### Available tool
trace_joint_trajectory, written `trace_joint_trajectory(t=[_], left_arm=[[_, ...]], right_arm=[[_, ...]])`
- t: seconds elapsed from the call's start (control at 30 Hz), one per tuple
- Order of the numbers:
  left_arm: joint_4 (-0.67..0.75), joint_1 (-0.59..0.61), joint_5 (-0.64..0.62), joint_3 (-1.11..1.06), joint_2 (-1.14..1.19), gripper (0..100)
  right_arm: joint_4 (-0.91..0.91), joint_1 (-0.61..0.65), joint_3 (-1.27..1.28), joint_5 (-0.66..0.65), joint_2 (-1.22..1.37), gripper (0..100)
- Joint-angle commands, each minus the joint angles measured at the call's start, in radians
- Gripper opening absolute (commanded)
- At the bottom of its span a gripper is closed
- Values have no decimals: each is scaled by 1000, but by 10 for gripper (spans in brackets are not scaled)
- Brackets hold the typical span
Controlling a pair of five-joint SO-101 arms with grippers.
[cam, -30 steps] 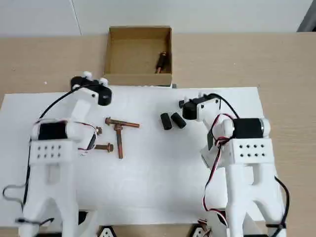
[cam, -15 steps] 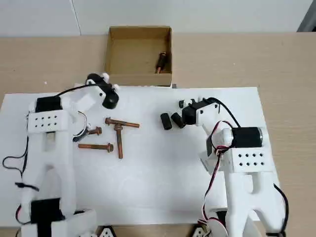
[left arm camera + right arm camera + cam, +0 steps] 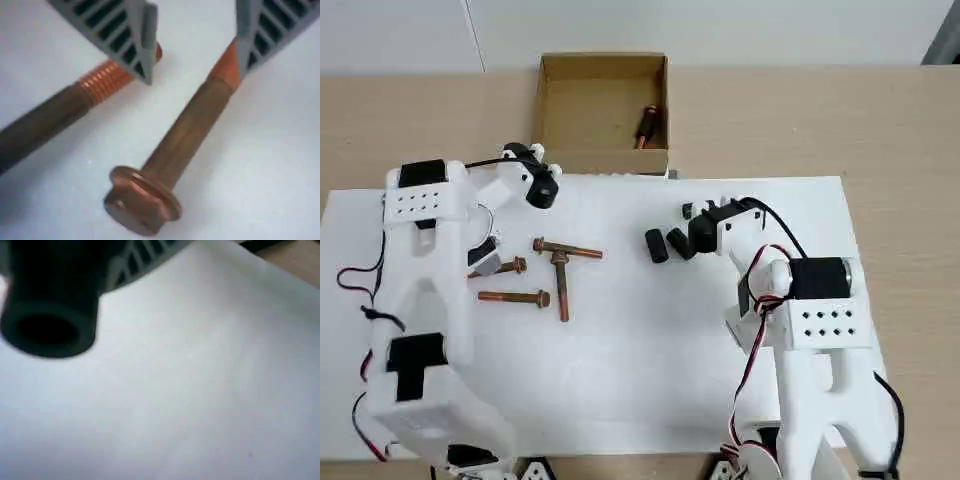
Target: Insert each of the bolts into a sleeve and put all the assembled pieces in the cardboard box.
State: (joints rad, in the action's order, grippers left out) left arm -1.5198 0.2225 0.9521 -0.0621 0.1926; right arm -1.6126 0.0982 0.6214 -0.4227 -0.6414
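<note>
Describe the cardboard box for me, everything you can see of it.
The box is plain brown cardboard, open-topped with low upright walls. It stands flat on the wooden table, its near wall at the far edge of the white sheet. Inside, what looks like one assembled piece, copper and dark, lies along the wall on the right arm's side.

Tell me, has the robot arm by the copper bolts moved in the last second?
Yes. The left arm has swung forward, and its white block is now nearer the cardboard box; the bolts lie unmoved.
</note>
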Motion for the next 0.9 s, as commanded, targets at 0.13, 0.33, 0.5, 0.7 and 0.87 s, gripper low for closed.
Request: trace_joint_trajectory(t=[0.13, 0.33, 0.5, 0.7, 0.87], left_arm=[[-75, -12, 49, 53, -2, 107], [-43, -29, 49, 47, 8, 107], [0, -40, 49, 47, 9, 108], [0, -52, 49, 53, 97, 108], [26, -49, 49, 53, 147, 104]], right_arm=[[12, -10, -5, 9, -19, 3], [12, -10, -5, 9, -18, 3], [12, -8, -5, 9, -16, 3], [12, -8, -5, 9, -16, 3], [12, -8, -5, 9, -16, 3]])
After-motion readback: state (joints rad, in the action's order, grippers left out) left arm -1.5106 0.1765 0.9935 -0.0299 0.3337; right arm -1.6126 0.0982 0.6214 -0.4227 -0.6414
